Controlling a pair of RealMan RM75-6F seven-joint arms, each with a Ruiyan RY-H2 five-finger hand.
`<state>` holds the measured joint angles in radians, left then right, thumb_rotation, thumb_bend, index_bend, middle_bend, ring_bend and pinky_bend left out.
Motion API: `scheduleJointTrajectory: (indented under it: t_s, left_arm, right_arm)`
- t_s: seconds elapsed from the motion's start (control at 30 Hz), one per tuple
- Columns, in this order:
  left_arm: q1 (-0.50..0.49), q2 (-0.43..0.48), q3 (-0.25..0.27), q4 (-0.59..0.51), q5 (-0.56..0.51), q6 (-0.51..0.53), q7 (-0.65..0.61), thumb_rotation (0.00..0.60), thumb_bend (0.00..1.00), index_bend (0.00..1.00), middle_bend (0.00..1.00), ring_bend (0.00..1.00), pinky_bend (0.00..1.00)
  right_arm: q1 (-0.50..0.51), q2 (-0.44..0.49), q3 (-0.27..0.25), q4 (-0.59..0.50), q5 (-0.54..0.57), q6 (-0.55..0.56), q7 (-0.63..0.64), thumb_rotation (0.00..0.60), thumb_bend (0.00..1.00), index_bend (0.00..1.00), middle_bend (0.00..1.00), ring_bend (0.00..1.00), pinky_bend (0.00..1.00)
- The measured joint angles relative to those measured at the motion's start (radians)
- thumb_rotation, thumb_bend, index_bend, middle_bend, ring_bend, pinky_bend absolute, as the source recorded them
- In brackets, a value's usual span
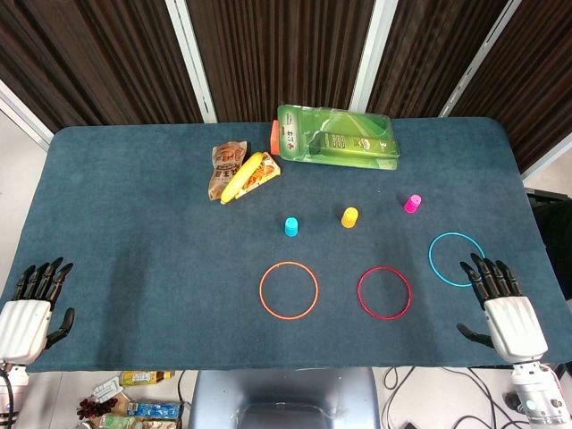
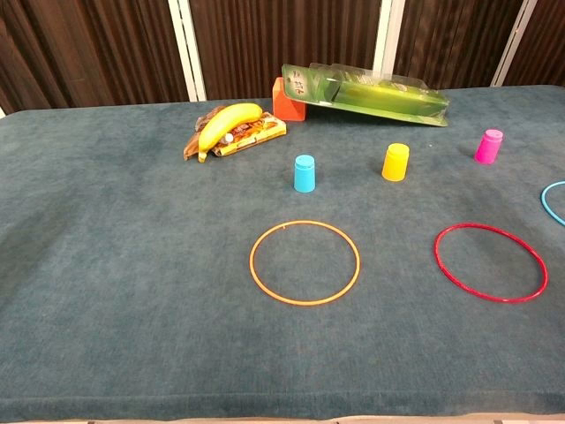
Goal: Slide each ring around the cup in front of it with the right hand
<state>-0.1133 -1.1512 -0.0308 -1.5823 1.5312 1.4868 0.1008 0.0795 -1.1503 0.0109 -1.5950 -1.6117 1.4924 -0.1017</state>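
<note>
Thin plastic rings lie flat on the blue cloth, left to right an orange ring (image 1: 289, 290), a red ring (image 1: 384, 293) and a blue ring (image 1: 457, 259), each just short of its blue cup (image 1: 291, 227), yellow cup (image 1: 349, 217) or pink cup (image 1: 412, 204). None encircles a cup yet. Both the left hand (image 1: 31, 308) and right hand (image 1: 503, 308) rest spread and empty; a hard push could topple a light cup.
</note>
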Motion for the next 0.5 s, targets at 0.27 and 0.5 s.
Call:
scheduleJointTrajectory:
  t_s: [0.27,0.5]
  left_arm:
    - [-0.006,0.011,-0.002,-0.012,-0.019,-0.024,-0.013,0.600,0.47,0.00,0.00,0.00,0.00]
    - [-0.005,0.022,0.000,-0.018,-0.016,-0.023,-0.032,0.600,0.47,0.00,0.00,0.00,0.00]
  right_arm:
    - [0.021,-0.030,-0.011,0.020,-0.053,-0.009,0.016,0.600,0.10,0.00,0.00,0.00,0.00]
    - [0.148,-0.134,0.002,0.039,-0.141,-0.107,0.042,0.600,0.19,0.23,0.00,0.00,0.00]
